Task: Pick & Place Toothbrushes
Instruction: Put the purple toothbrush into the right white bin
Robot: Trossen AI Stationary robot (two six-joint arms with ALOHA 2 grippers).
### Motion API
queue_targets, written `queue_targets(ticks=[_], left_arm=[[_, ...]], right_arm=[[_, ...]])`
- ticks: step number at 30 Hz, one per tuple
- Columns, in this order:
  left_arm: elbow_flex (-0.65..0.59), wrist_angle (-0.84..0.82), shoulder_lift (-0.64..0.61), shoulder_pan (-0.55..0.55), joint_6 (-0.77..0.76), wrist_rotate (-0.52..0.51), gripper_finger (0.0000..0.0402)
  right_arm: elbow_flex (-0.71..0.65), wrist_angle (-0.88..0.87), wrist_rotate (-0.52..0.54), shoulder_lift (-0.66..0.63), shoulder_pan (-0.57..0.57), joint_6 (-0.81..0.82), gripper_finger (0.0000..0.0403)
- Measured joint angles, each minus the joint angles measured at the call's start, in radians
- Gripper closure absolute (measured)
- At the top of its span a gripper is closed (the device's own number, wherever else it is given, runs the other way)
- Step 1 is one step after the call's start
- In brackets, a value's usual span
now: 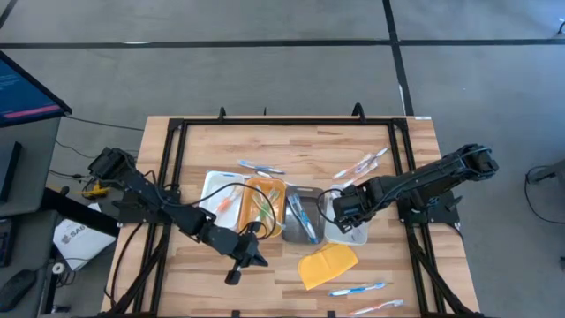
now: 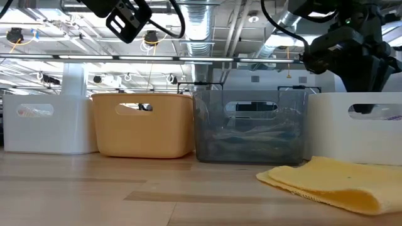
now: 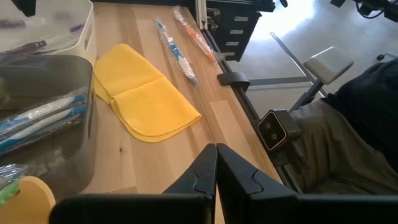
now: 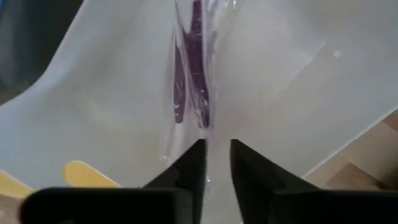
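Right wrist view, item one: my right gripper [image 4: 215, 158] over the rightmost white tray [image 4: 298, 74]; fingers a narrow slit apart, clamped on nothing; just ahead of the tips, a purple toothbrush [image 4: 196, 68] in a clear wrapper, lying inside that tray.

High view, item two: my left gripper [image 1: 237, 270] raised over the table's near part, fingers pressed together and empty; it waits beside the yellow cloth [image 1: 327, 264].

Item three, stock not yet sorted: two wrapped toothbrushes [image 1: 369, 296] at the near right of the table; a further pair [image 1: 362, 165] at the far right; one blue-and-white brush [image 1: 261, 167] behind the trays; brushes already in the orange tray [image 1: 265, 205] and the grey tray [image 1: 301, 215].

Item four, hazards, as I judge them: the wrapper's film looks slick and loose, so it may cling to a fingertip and ride up when I lift out; I cannot tell whether the film touches my fingers; a hasty retreat could clip the tray wall and shove the tray; the near-edge brushes lie close to the table's rim, so a glancing approach could roll one off.
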Motion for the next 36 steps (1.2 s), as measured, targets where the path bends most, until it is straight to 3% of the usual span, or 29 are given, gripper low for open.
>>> queue_targets(ticks=[7, 12, 28, 36], left_arm=[[0.0, 0.001, 0.0, 0.0, 0.0, 0.0, 0.0401], [0.0, 0.001, 0.0, 0.0, 0.0, 0.0, 0.0401], [0.0, 0.0, 0.0, 0.0, 0.008, 0.003, 0.0401], [0.0, -0.001, 0.0, 0.0, 0.008, 0.002, 0.0401]], right_arm=[[0.003, 0.006, 0.006, 0.0, -0.005, -0.056, 0.0251], [0.037, 0.005, 0.019, 0.0, -0.019, -0.087, 0.0229], [0.085, 0.05, 0.061, 0.014, -0.122, -0.235, 0.028], [0.08, 0.051, 0.063, 0.074, -0.124, -0.269, 0.0274]])
